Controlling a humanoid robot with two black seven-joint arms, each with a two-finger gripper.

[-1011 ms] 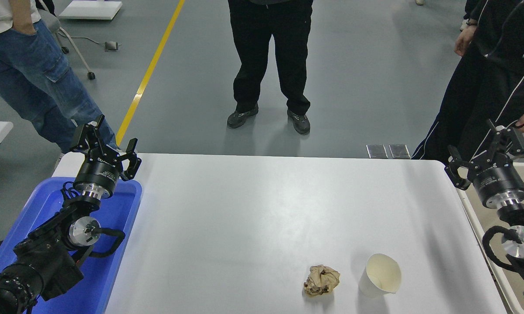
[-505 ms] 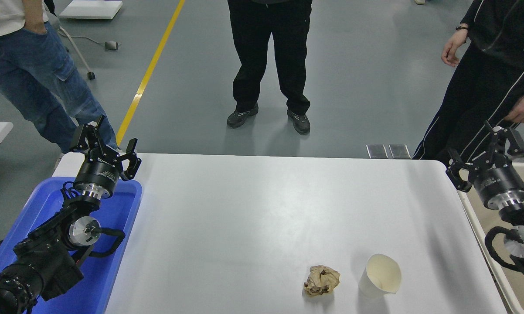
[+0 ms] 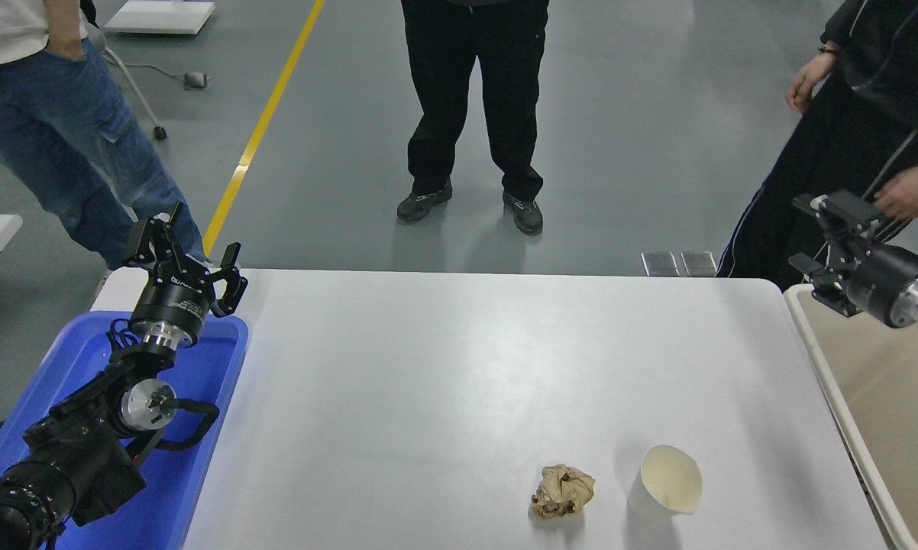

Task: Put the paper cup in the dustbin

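Two black grippers are in view, and only the right gripper (image 3: 825, 241) matters for this step. It hangs in the air at the right edge of the scene, above the far corner of the dustbin (image 3: 814, 347), turned sideways so its fingers point left toward the table. Its fingers look spread apart with nothing between them, though they are seen against a person's dark trousers and are hard to read. The paper cup (image 3: 665, 483) stands well apart from this gripper, upright or tipped slightly, near the front right part of the white table (image 3: 444, 367), its cream inside facing up. Just to the cup's left, close but not touching, lies a crumpled brown paper ball (image 3: 564, 491). To do the reach well, the gripper should probably come down toward the near edge of the table, approach the cup from its right or from above so it stays clear of the paper ball, and close gently, since a thin paper wall is likely to crush or skid away. The dustbin sits just beside the table's right edge, so the carry should be short. The left gripper (image 3: 186, 256) is parked at the lower left, fingers apart, over a blue tray (image 3: 199, 428). Three people stand beyond the table's far side.
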